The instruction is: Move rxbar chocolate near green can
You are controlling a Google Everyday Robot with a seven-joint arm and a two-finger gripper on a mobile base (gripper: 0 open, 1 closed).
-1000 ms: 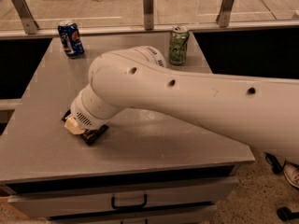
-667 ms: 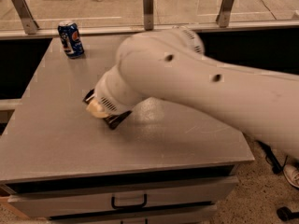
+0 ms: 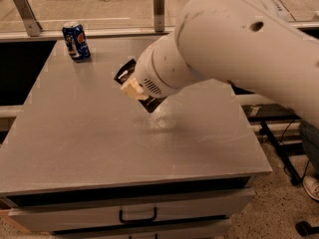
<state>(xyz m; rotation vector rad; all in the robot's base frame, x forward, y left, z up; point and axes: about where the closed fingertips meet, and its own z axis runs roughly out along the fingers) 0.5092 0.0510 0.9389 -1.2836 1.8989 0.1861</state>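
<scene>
Reaching in from the right, the white arm point(image 3: 239, 49) holds the tool point(image 3: 132, 89) over the middle of the grey bench point(image 3: 99, 143). The tool seems clamped on the dark snack bar point(image 3: 125, 72), which sits tilted in its grip, one end pointing up and left, the other down towards the bench. A blue can point(image 3: 76, 41) stands upright near the far left corner, well apart.

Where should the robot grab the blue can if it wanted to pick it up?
Around the middle of its round side, coming in level from the front or right. The upright blue drink can stands free near the grey table's far left corner. The gripper is over mid-table, shut on the dark flat snack bar.
</scene>
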